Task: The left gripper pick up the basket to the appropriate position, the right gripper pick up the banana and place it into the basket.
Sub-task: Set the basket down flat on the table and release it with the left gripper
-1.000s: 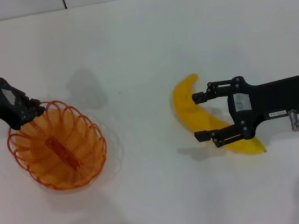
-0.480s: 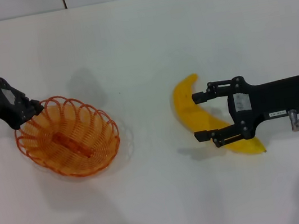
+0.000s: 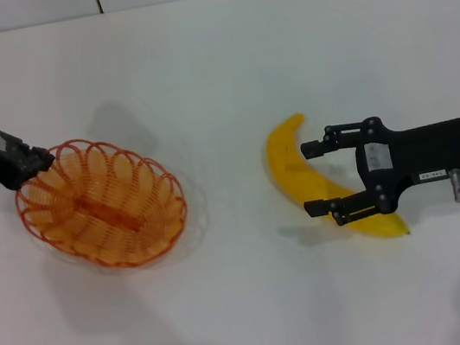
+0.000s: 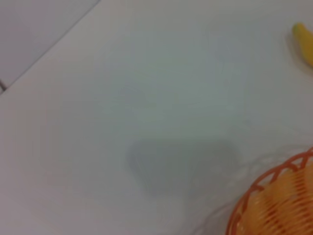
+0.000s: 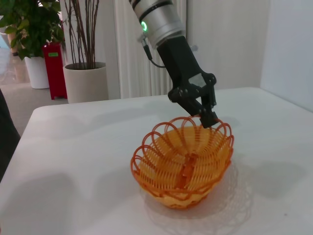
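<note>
Basket: long axis running 10 to 4 o'clock, left gripper pinching its 10 o'clock rim.
Banana: lying 11 to 5 o'clock, right gripper fingers spread wide over it.
Tabletop: lying open between them.

bright even light; soft shadows on table; left wrist view blurred

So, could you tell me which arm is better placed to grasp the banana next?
The right. The right gripper hovers open with its fingers straddling the banana on the table, so it likely only needs to come down and close. The left gripper is busy, shut on the basket rim, far from the fruit.
</note>
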Available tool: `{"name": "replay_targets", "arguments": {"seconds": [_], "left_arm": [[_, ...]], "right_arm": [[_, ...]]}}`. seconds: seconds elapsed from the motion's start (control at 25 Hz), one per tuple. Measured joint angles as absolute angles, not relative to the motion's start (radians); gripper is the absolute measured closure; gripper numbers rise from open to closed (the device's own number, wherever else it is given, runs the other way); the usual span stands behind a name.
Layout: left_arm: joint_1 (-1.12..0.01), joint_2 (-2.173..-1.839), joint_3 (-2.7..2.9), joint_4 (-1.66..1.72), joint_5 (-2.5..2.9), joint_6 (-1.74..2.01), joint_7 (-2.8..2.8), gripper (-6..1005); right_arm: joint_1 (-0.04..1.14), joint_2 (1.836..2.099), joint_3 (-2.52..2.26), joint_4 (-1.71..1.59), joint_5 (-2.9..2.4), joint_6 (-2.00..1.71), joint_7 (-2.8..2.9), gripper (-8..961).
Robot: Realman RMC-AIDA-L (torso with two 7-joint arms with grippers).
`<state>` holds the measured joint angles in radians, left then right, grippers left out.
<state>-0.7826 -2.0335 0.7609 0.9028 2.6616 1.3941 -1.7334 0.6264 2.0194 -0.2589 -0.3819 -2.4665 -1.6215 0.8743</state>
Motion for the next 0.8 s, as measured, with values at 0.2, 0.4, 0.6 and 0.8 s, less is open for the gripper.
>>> {"name": "replay_targets", "arguments": {"seconds": [0.2,0.4,0.6,0.8], "left_arm": [[-0.769,-2.034,0.754,0.936,2.615,1.449,-1.823,956],[-0.767,-2.032,0.746,0.940,2.549,1.486,-1.900,957],[-0.756,-2.032,0.745,0.931,2.514,1.492,-2.020,957],[-0.759,-2.034,0.749,0.894,2.523,1.460,-2.111,956]], "right_arm": [[0.625,2.019,-0.259,-0.382,-2.465,-1.620,0.874,130],[0.624,2.019,-0.258,-0.382,-2.465,-1.620,0.874,130],[0.624,2.019,-0.258,-0.382,-2.464,-1.620,0.874,131],[0.630,2.021,-0.258,-0.382,-2.462,-1.621,0.874,131]]}}
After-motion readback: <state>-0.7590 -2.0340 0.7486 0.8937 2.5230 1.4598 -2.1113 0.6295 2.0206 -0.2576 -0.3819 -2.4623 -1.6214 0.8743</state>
